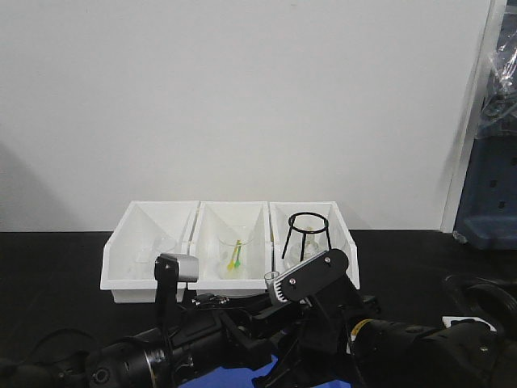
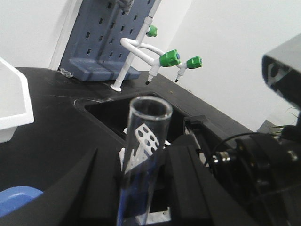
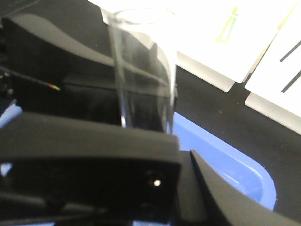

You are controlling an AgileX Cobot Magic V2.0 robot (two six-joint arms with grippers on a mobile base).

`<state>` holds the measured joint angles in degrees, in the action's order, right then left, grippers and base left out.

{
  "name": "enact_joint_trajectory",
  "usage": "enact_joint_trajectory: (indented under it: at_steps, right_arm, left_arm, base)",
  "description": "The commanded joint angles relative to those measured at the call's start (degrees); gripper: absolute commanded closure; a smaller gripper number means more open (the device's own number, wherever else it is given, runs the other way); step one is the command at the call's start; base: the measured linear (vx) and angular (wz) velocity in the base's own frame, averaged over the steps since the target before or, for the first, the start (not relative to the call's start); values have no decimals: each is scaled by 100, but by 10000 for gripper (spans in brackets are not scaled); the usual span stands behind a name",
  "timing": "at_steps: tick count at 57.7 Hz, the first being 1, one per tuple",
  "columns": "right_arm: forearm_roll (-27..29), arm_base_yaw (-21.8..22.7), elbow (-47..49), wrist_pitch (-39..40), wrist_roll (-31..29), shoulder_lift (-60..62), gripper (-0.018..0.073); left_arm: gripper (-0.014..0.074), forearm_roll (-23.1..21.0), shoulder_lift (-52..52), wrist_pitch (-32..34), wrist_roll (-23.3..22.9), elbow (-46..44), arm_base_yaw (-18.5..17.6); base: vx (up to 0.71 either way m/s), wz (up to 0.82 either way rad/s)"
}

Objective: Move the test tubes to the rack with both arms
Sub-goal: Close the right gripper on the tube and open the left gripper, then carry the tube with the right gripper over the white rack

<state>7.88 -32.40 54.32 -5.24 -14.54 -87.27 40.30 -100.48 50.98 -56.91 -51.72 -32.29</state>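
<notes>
In the left wrist view a slim clear test tube point(image 2: 145, 141) stands upright between my left gripper's point(image 2: 141, 157) black fingers point(image 2: 101, 188), which are shut on it. The white rack point(image 2: 146, 136) shows just behind the tube, with my right arm point(image 2: 254, 165) to its right. In the right wrist view a clear test tube point(image 3: 143, 70) rises from behind my right gripper's point(image 3: 184, 150) black fingers point(image 3: 94, 155). The jaws stand nearly closed and the tube's foot is hidden. In the front view a tube's rim point(image 1: 271, 277) pokes up between the two arms point(image 1: 323, 323).
Three white bins point(image 1: 230, 212) stand at the back; the right one holds a black wire stand point(image 1: 308, 234). A blue tray point(image 3: 225, 155) lies under the grippers. A white tap with green knobs point(image 2: 168, 59) and a grey-blue pegboard point(image 2: 101, 42) stand beyond the rack.
</notes>
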Motion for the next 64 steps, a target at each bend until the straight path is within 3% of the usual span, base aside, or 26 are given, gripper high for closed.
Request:
enact_joint_trajectory:
  at_steps: [1,25,55,64]
  right_arm:
    - [0,45,203,582,19,214,570]
    - [-5,52,203,753,19,214,568]
    - [-18,55,203,1016,-6,214,568]
    - [81,290,203,1020,18,214,568]
  left_arm:
    - [217,-199,263,523,-46,-144,-12]
    - [217,-464,263,801,-41,-144,73]
    - [217,-453,273,1909,-52,-144,712]
    - [217,-711,273,2278,-52,-129,1069]
  base:
    - [0,0]
    - [0,0]
    - [0,0]
    - [0,0]
